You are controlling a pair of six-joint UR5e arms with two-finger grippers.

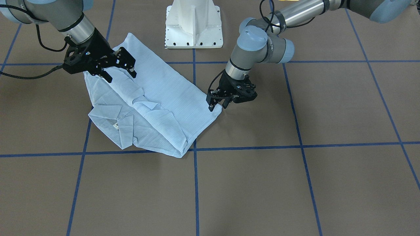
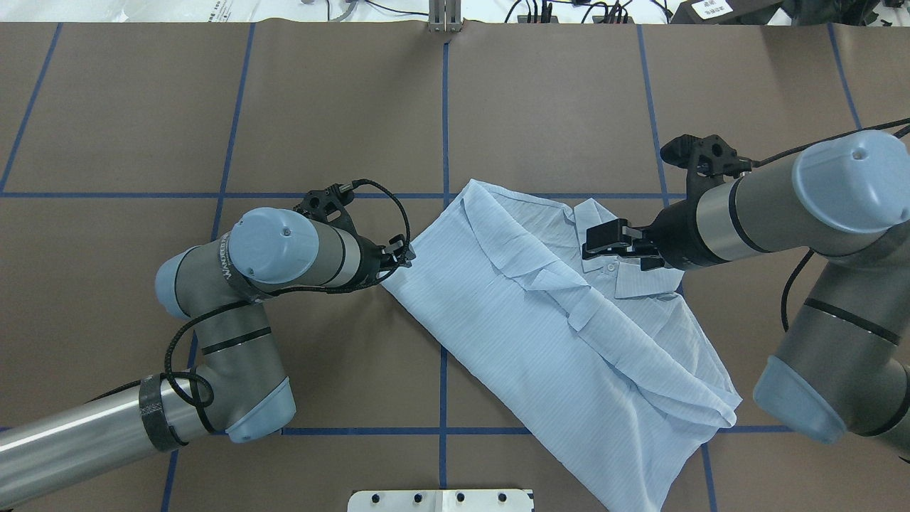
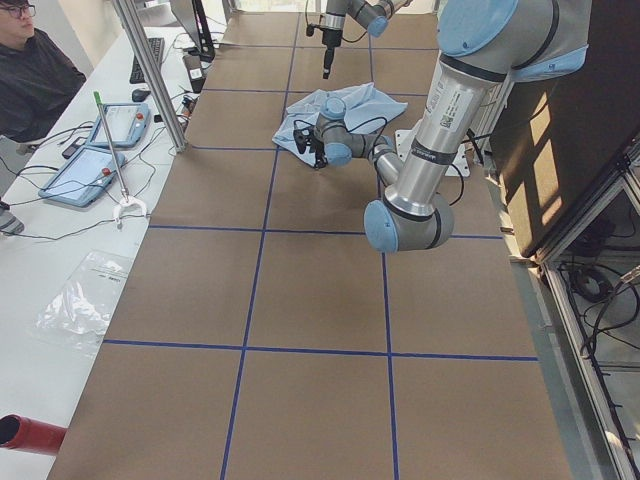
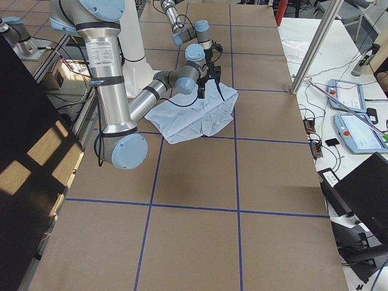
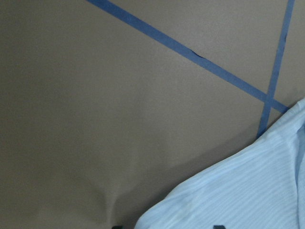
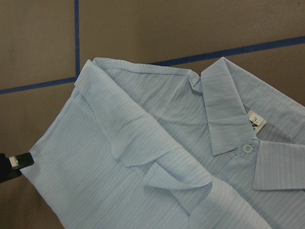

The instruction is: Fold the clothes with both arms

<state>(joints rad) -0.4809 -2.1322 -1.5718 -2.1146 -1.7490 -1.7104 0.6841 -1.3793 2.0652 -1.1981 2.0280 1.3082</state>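
While wide apart, left fingers (image 1: 210, 107) at and right fingers (image 1: 107, 76) high above shirt (image 1: 170, 91) on brown, blue-taped table (image 1: 295, 183).

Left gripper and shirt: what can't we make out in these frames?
- left gripper: whether it touches the shirt. Overhead, its own wrist mostly covers it; the left wrist view cuts it off at the bottom edge.
- neck label: print partly under the collar; too small elsewhere.
- shirt's end nearest the robot: cut off by the overhead view's bottom edge.
- Side views: left gripper too small to judge.
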